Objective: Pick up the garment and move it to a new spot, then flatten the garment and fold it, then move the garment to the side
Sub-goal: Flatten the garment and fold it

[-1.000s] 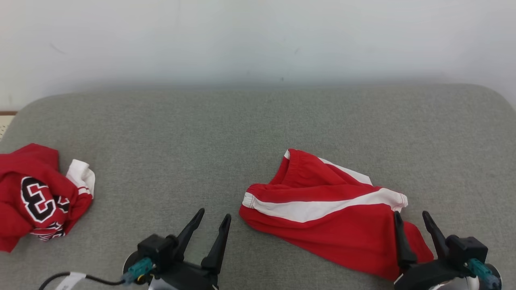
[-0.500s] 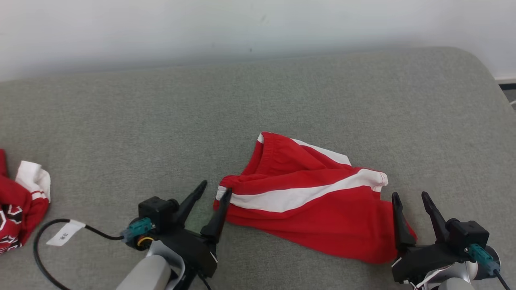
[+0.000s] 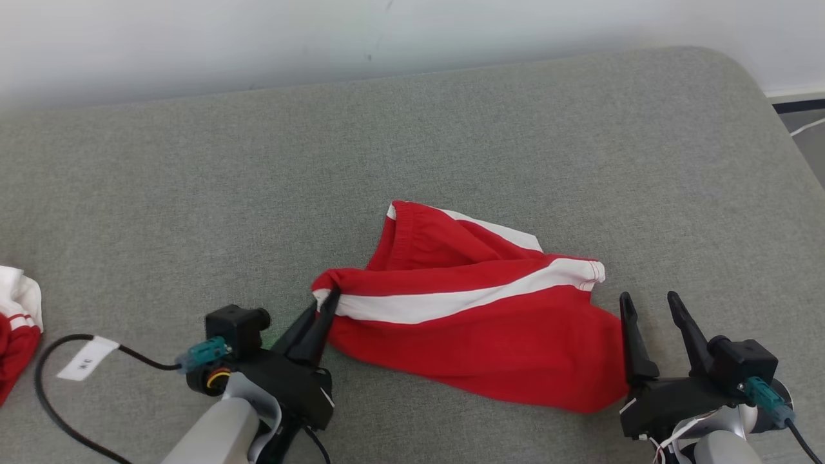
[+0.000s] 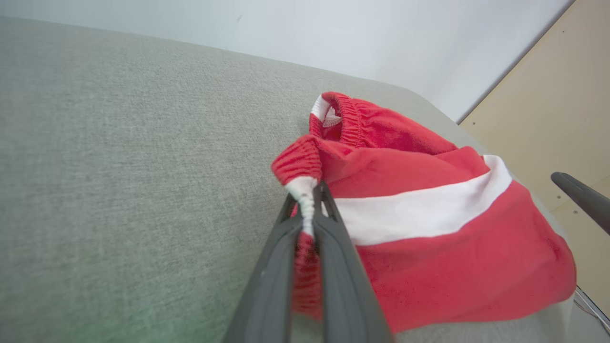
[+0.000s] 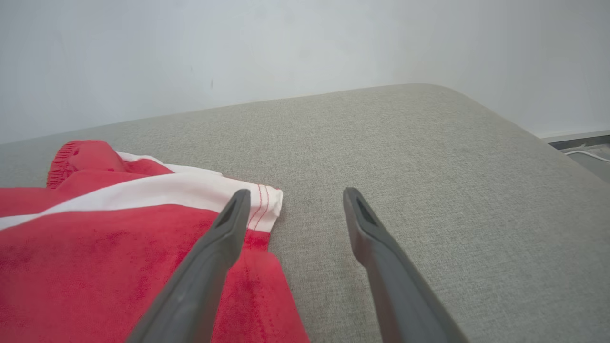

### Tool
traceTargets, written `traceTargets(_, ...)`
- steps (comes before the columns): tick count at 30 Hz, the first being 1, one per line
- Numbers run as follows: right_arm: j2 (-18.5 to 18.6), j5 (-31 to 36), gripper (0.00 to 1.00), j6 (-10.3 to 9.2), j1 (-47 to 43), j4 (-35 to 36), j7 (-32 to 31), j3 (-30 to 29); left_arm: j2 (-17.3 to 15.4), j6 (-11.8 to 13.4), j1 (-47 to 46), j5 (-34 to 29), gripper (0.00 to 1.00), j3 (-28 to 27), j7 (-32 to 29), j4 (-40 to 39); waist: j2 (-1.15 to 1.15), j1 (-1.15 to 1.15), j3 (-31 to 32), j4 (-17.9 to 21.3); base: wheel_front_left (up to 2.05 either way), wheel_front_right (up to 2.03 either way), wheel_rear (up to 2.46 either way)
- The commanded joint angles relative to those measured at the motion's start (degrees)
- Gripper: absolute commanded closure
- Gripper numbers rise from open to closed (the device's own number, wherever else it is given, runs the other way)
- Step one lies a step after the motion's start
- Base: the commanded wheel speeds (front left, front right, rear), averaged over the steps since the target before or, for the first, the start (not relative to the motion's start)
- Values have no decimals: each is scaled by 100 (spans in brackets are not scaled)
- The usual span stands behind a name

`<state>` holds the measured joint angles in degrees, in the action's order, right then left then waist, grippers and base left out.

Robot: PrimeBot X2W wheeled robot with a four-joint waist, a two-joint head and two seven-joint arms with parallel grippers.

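Red garment lies crumpled mid-worktop, its waistband corner at 9 o'clock pinched tight in the left gripper (likely the lifting hold for relocating it), while the right gripper sits spread wide at 4 o'clock, straddling the hem edge, holding nothing yet.

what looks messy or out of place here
The red shorts lie rumpled on the grey cushion, one waistband corner bunched in the shut left gripper. A second red-and-white garment sits crumpled at the far left.
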<state>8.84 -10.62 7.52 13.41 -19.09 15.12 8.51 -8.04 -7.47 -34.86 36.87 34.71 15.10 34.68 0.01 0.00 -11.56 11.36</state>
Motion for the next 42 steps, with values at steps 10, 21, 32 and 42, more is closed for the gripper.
traceTargets(10, -30, -14, 0, -6, -144, -7, 3, -158, -19, 3, 277, -425, 100, -909, 9, -23, -1, 0, 198, -314, 0, 0, 0)
traceTargets(21, -70, -70, 0, -6, -283, -122, 3, -80, 91, 4, 898, -1085, 100, -1830, 9, 210, -1, 0, 558, -861, 0, 0, 0)
traceTargets(32, -58, -120, 0, -6, -377, -166, 3, 167, 264, 115, 1464, -1840, 0, -2738, 9, -118, -1, 0, 895, -956, 0, 0, 0)
traceTargets(42, -134, -156, 0, -6, -516, -125, 3, 259, 444, 261, 2433, -2834, 0, -3360, 9, -1233, -1, 0, 1141, -931, 0, 0, 0)
